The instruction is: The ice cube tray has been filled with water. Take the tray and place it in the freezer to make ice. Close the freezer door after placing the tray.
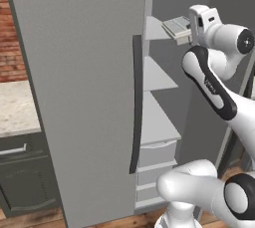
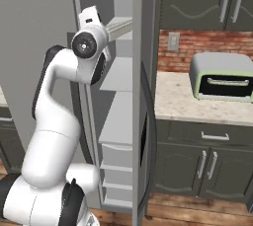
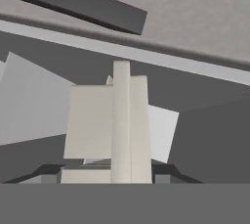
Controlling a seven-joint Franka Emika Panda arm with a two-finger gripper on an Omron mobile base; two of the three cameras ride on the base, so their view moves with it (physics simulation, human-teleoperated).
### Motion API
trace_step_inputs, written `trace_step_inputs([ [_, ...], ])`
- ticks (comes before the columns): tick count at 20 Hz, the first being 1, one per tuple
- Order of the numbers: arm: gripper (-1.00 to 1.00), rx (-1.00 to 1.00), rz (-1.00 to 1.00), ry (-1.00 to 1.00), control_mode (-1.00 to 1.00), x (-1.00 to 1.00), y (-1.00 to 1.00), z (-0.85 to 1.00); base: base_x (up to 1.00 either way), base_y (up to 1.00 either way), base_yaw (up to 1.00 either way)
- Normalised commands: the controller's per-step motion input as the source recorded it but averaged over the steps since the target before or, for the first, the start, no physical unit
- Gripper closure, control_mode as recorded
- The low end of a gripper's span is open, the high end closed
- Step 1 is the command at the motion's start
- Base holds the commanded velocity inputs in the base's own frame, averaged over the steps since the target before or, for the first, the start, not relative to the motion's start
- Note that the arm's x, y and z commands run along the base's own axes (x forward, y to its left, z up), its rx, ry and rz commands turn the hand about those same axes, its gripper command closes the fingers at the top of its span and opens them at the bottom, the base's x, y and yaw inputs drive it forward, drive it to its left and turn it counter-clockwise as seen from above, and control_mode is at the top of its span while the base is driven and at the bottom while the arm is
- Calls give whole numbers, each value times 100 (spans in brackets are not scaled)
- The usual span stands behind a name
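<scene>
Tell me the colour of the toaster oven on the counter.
Pale green with a dark front, the toaster oven shows best in the right base view.

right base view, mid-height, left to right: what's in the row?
Robot arm → freezer shelves → freezer door, seen edge-on → counter → toaster oven.

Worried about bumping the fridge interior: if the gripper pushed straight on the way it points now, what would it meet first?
Likely the freezer's grey back wall. The gripper, shut on the ice cube tray, points in over an upper shelf; the tray's far end would touch first, though depth is unclear.
</scene>
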Motion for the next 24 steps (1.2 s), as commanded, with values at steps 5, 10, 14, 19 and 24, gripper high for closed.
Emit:
trace_step_inputs([
  [5, 100, 0, 0, 0, -100, 46, -1, 0, 0, 0, 0],
  [10, 100, 0, 0, 0, -100, 48, 0, 0, 0, 0, 0],
  [14, 100, 0, 0, 0, -100, 43, 0, 0, 0, 0, 0],
  [19, 100, 0, 0, 0, -100, 39, 0, 0, 0, 0, 0],
  [24, 100, 0, 0, 1, -100, 40, -4, 0, 0, 0, 0],
])
